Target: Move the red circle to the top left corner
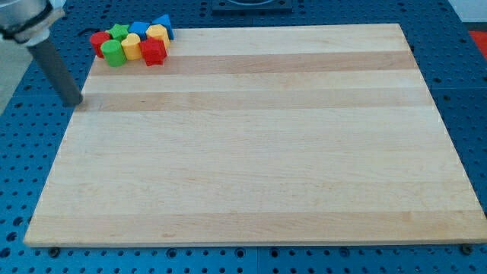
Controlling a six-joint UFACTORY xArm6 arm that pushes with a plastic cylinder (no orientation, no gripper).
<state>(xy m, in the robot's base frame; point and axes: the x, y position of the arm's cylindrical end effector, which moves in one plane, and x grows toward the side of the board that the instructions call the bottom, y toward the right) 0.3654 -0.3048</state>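
Note:
The red circle (98, 40) lies at the top left corner of the wooden board (251, 152), at the left end of a tight cluster of blocks. Touching it are a green star (119, 31) and a green round block (112, 52). My tip (75, 103) is at the board's left edge, below and slightly left of the red circle, well apart from the blocks.
The same cluster holds a yellow block (131, 47), a second yellow block (157, 33), a red block (153, 52), a blue block (138, 28) and a blue triangle (163, 23). Blue perforated table surrounds the board.

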